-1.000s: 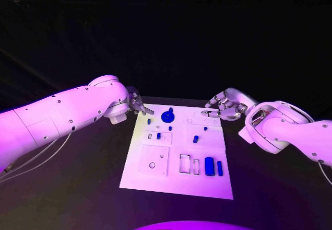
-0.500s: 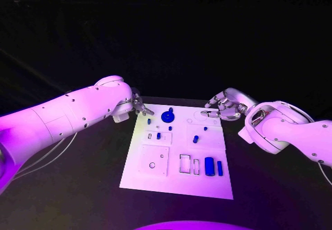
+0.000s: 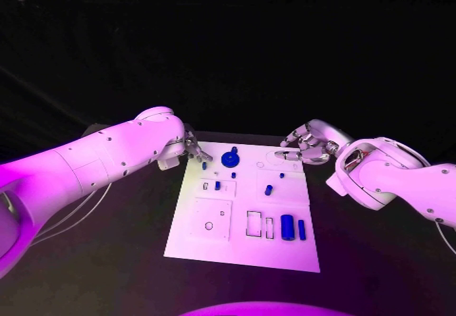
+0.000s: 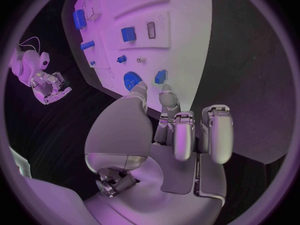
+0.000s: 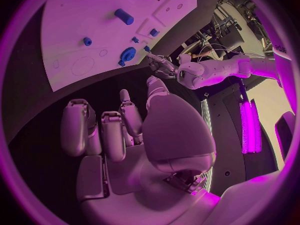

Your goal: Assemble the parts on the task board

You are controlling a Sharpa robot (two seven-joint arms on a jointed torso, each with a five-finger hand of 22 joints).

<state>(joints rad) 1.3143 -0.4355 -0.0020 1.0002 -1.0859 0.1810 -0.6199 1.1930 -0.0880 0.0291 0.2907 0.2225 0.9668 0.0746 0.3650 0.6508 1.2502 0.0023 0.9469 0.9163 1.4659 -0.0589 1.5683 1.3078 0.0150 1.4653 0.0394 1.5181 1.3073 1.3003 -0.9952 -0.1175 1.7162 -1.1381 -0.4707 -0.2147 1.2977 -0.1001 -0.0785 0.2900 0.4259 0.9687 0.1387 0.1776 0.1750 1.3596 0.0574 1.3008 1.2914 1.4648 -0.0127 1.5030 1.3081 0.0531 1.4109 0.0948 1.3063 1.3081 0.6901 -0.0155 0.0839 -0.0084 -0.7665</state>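
The white task board [image 3: 214, 247] lies in the middle of the table. On it are a blue gear [image 3: 230, 158], small blue pieces [image 3: 269, 190] and a larger blue cylinder [image 3: 287, 228]. My left hand [image 3: 191, 147] hovers at the board's far left corner. Its thumb and one finger [image 4: 166, 95] reach out, apart, just short of the blue gear [image 4: 130, 79] and a small blue block [image 4: 160, 76], with nothing between them. My right hand [image 3: 306, 147] hangs over the far right corner with loosely bent fingers [image 5: 114, 131] and holds nothing. The board [image 5: 75, 25] lies beyond it.
Black table [image 3: 114, 250] surrounds the board on all sides. My left forearm [image 3: 95, 164] stretches low over the table to the left of the board. My right forearm [image 3: 389, 178] lies beside the board's right edge.
My left arm has sunk slightly, its hand staying near the board's far left corner. The right hand has barely shifted.
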